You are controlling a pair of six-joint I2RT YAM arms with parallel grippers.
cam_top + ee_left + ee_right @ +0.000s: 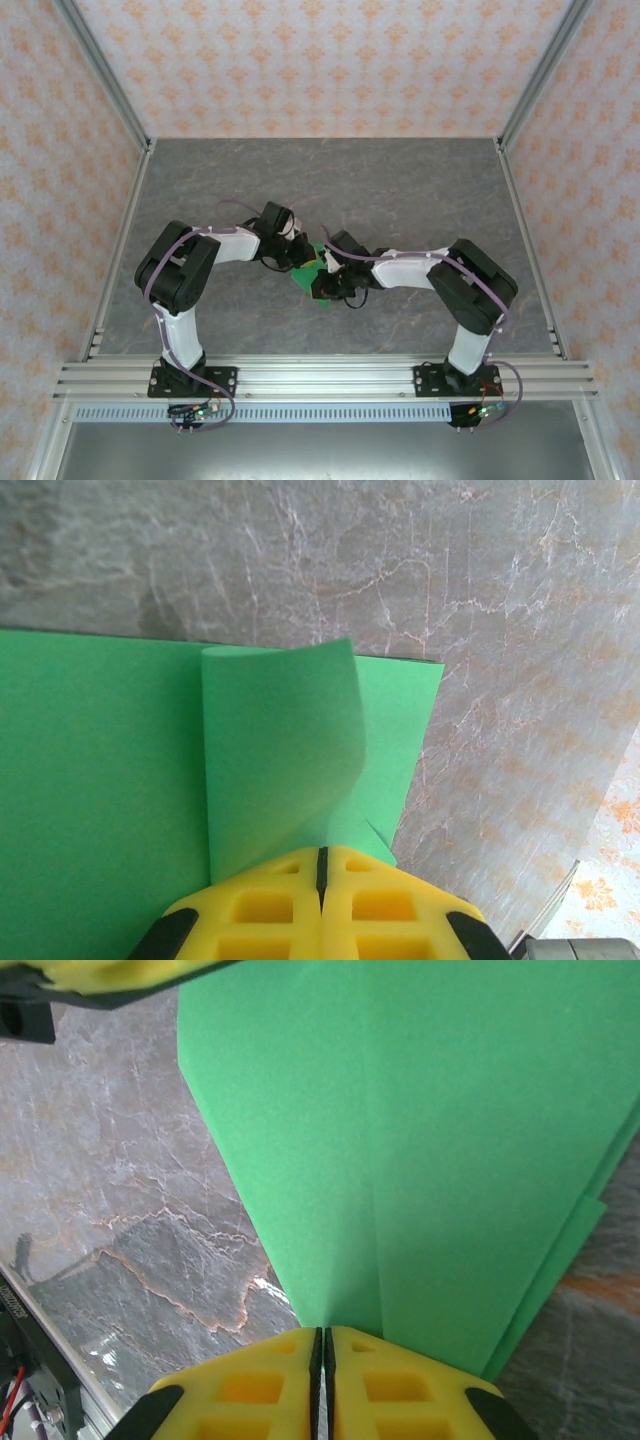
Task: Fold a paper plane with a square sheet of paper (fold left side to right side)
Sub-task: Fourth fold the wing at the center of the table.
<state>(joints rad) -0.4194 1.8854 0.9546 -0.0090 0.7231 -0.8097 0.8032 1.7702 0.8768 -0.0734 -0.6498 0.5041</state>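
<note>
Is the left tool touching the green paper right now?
Touching. Left wrist view: a curled flap of the green paper runs into the shut left tool.

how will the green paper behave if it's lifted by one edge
Probably floppy: a flap of the green paper curls over above the left end effector instead of standing flat. It looks thin and light, pinched in a fully shut grip. The sharp crease seen from the right wrist suggests it keeps folds, so a rough push could wrinkle it.
</note>
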